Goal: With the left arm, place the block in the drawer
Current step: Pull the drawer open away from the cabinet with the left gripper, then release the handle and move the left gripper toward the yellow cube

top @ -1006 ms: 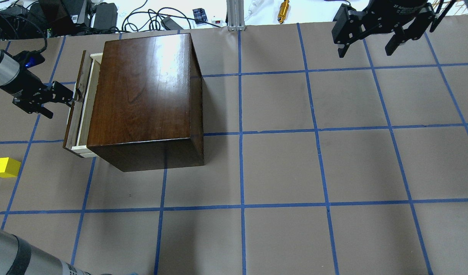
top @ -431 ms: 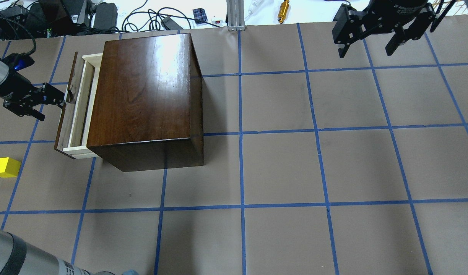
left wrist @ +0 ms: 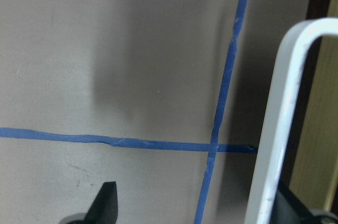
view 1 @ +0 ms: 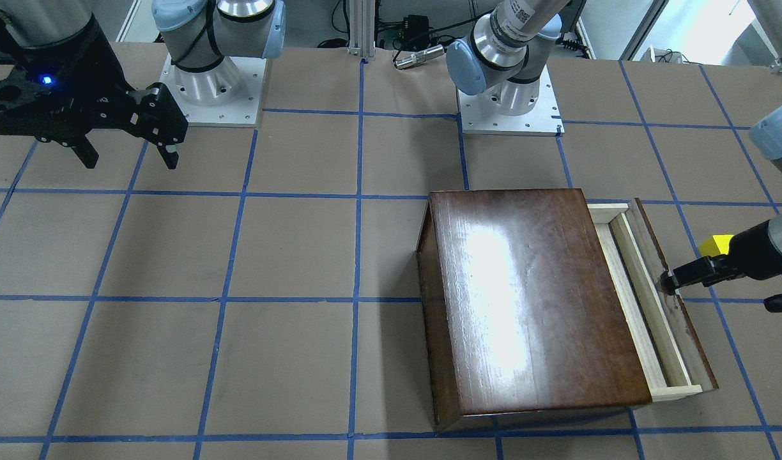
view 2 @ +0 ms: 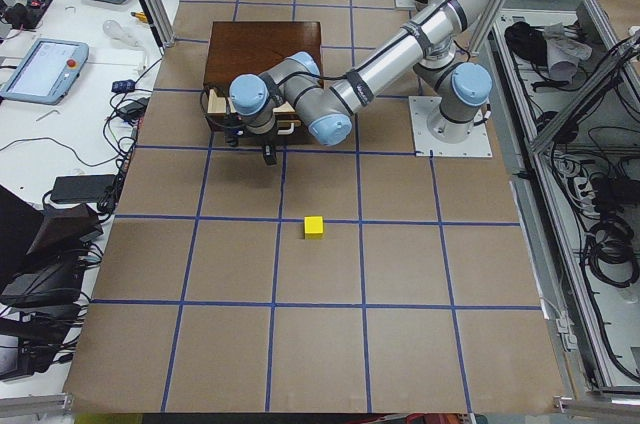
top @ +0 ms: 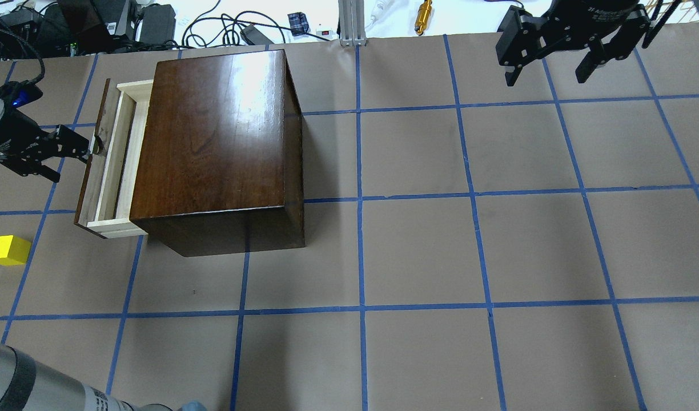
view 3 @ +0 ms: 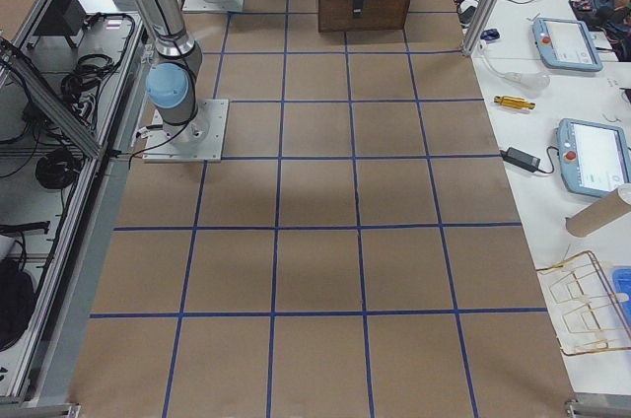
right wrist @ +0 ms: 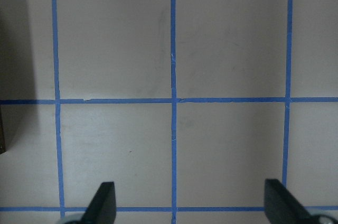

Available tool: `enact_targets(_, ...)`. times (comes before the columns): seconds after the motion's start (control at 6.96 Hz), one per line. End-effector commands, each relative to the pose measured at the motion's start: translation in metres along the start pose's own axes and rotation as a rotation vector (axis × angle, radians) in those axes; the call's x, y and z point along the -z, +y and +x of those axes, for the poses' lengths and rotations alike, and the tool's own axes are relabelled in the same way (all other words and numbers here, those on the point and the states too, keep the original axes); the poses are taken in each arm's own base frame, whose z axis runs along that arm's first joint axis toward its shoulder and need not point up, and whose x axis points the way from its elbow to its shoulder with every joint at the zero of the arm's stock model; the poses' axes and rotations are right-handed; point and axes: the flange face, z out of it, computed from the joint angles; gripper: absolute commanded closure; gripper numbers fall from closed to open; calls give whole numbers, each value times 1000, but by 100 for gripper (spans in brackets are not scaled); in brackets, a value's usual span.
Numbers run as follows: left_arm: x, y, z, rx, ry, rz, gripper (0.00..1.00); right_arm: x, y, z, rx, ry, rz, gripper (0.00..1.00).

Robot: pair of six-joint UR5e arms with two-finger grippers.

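The small yellow block [top: 7,250] lies on the table near the left edge, in front of my left gripper; it also shows in the front view [view 1: 715,245]. The drawer [top: 107,165] of pale wood stands partly pulled out of the dark-brown cabinet [top: 212,131]. My left gripper [top: 74,164] is at the drawer's dark front panel. In the left wrist view its fingers are spread, and the pale handle bar [left wrist: 277,129] stands between them, close to one finger. My right gripper [top: 545,77] hangs open and empty at the far right.
Cables, power supplies and a brass part [top: 424,16] lie beyond the table's far edge. Blue tape lines grid the brown table cover. The robot bases [view 1: 212,83] stand at the robot's side of the table.
The drawer has slid further out of the cabinet toward the left, and my left gripper has moved left with it. The block and the right arm have not moved.
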Motion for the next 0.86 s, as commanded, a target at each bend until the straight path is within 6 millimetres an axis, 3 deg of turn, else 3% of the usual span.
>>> enact_targets(0.0,1,0,-1,2,-1,3,0,0,0,0,1,-2,1,0)
enact_targets(0.29,26,5,6,-2,-16,32,0,0,0,1,-1,0,1,0)
enact_targets(0.57,65,9,13,-2,-27,31,0,0,0,0,1,-2,1,0)
enact_targets(0.72,72,15,9,-89,-96,1,0,0,0,0,-1,-1,1,0)
